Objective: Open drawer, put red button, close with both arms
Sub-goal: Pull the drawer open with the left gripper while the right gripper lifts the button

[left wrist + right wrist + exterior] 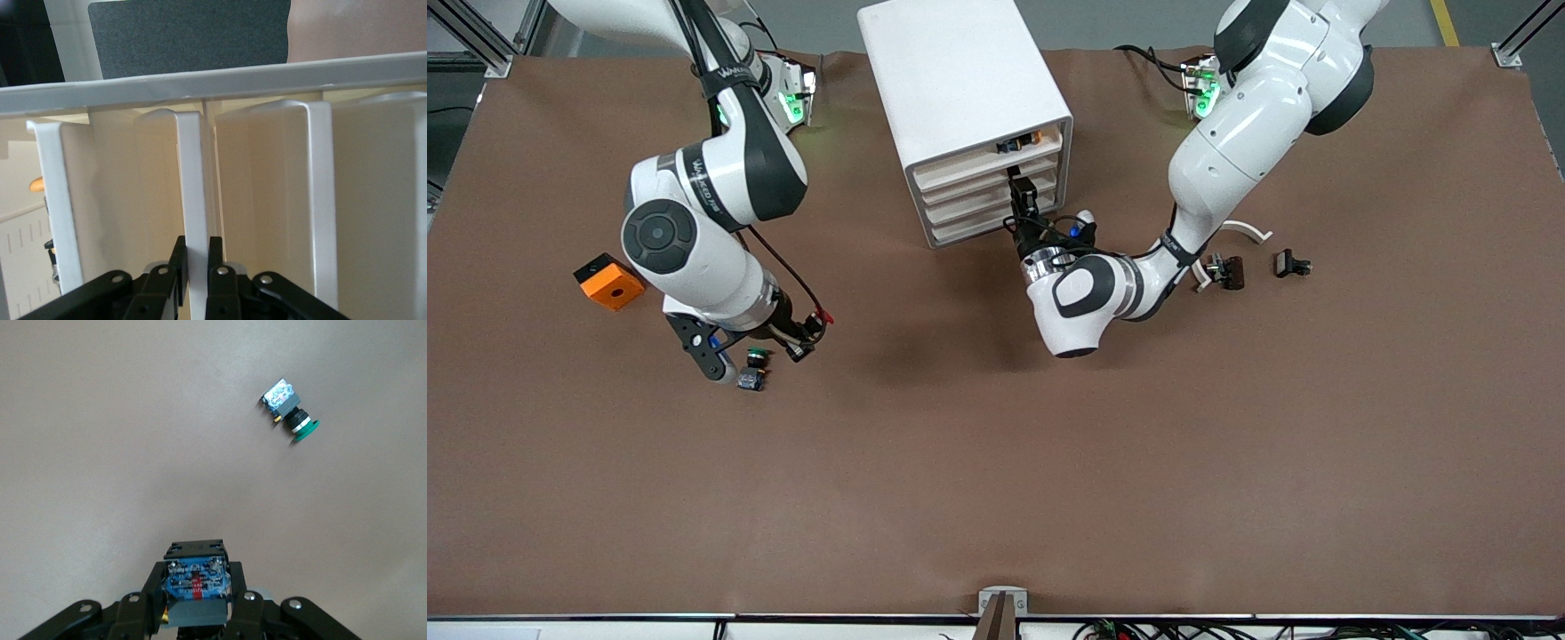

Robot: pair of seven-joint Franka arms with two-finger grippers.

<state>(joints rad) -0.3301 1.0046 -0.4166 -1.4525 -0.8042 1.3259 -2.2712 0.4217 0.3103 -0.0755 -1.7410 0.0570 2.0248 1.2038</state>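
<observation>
Red push button (pixel 195 585) with a black-and-blue body is between the fingers of the right gripper (pixel 197 577), which is clenched on it. In the right wrist view only the blue back of the body shows; the red cap is hidden. This gripper hangs high over the brown table (pixel 996 462) toward the right arm's end, in the middle height of the front view. The alike green-capped button (pixel 291 415) lies on the table near it, apart from the fingers.

At the top middle of the front view stands the white box cabinet (pixel 960 80). The left gripper (pixel 197 259) is at its front, and its fingers (pixel 179 257) close around the thin white front edge of one shallow white drawer (pixel 193 200). It is the second one from the top of the stack.

I judge that the task is at its beginning: the button is picked, the drawer is gripped but looks not yet pulled out. Opening, placing and closing are left.

For pulling, the table before the cabinet has wide bare room. The orange cube (pixel 609 282) and the small black parts (pixel 1232 271) lie well apart from this path. The right arm must cross toward the cabinet without touching the left arm's wrist.
</observation>
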